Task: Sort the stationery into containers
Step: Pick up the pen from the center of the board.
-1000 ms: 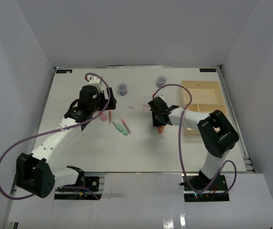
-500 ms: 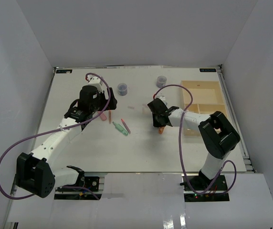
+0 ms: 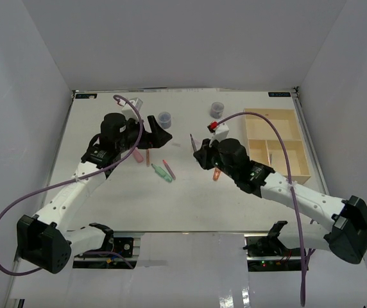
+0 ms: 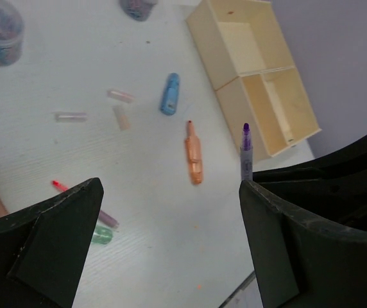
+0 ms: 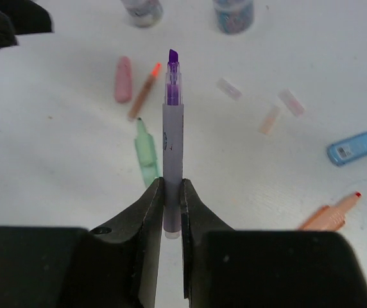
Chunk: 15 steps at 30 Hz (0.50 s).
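Note:
My right gripper (image 5: 170, 199) is shut on a purple marker (image 5: 172, 128), which it holds above the table with the tip pointing away; from above, the same marker (image 3: 191, 142) sticks out of the gripper (image 3: 199, 154). My left gripper (image 3: 156, 135) hangs open over the table's middle with nothing between its fingers (image 4: 55, 244). On the table lie a green marker (image 3: 162, 172), a thin red pen (image 3: 169, 169), an orange marker (image 3: 216, 173), a blue marker (image 4: 169, 93) and a pink eraser piece (image 3: 135, 156). The beige wooden tray (image 3: 255, 131) stands at the right.
Two small round grey-blue pots (image 3: 165, 119) (image 3: 217, 109) stand near the table's far side. Small pale pieces (image 5: 291, 101) lie between the pots and the blue marker (image 5: 360, 146). An orange pen (image 3: 148, 157) lies beside the pink eraser piece. White walls enclose the table.
My right gripper has shut on the purple marker and lifted it off the table, the arm swinging out. My left gripper has moved right and turned, still open.

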Tool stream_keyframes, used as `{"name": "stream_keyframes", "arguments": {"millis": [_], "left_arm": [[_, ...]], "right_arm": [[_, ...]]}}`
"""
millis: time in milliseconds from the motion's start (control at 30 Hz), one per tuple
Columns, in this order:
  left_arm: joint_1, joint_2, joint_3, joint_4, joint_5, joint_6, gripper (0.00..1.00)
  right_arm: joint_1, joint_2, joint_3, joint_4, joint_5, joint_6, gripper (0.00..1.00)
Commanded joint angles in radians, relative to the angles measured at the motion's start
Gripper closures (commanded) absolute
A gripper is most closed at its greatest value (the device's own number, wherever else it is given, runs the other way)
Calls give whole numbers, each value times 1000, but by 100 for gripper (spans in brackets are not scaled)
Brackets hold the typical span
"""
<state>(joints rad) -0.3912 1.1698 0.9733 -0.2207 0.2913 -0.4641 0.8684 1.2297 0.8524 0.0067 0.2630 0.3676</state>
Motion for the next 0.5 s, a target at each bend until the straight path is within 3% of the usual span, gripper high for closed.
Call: {"name": "stream_keyframes", "arguments": {"millis": [0, 467], "left_arm": [[-17, -62, 15, 84, 180, -97, 2], [-196, -108, -117, 333, 129, -205, 8]], "right_arm": [[14, -90, -79, 272, -108, -59, 92], [32, -228, -223, 529, -186, -19, 92]]}}
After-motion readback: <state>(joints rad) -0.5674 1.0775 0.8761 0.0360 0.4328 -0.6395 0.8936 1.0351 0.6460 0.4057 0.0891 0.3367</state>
